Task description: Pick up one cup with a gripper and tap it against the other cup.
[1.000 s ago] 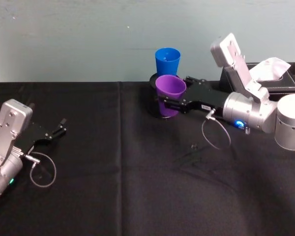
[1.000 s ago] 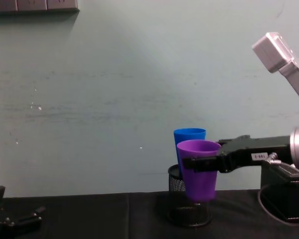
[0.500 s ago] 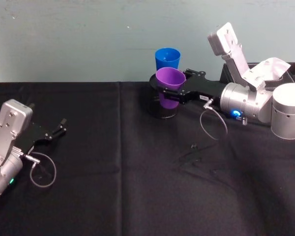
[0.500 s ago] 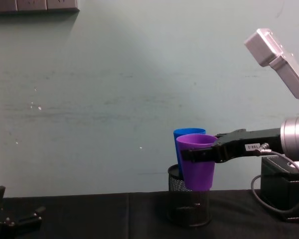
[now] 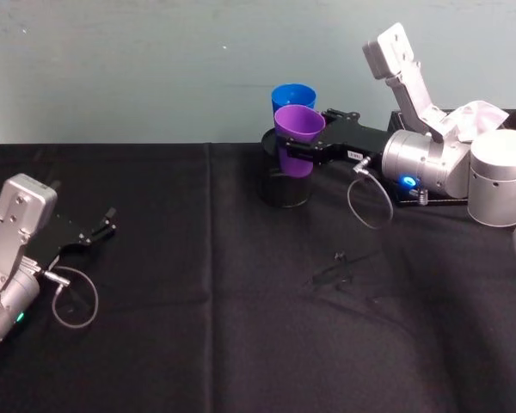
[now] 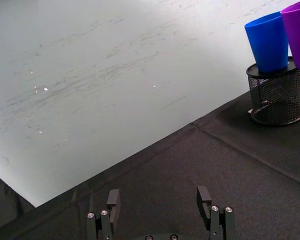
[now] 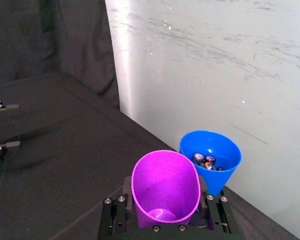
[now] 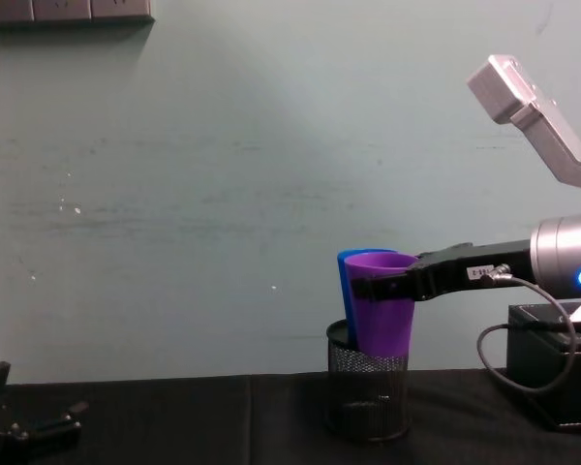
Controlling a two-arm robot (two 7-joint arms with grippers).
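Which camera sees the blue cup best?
The right wrist view: it looks down into the blue cup, showing batteries inside. The left wrist view shows its side, standing in a mesh holder. In the head and chest views the purple cup hides much of it.

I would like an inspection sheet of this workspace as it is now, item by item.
Surface: black cloth, creased near the middle.
Job's things: purple cup raised beside blue cup, contact unclear; blue cup stands in mesh holder, batteries inside.
Clutter: tissue box at far right.
Grippers: right gripper shut on purple cup; left gripper open, idle above cloth.
Cables: right cable loop, left cable loop, at the wrists.
Surroundings: pale wall.
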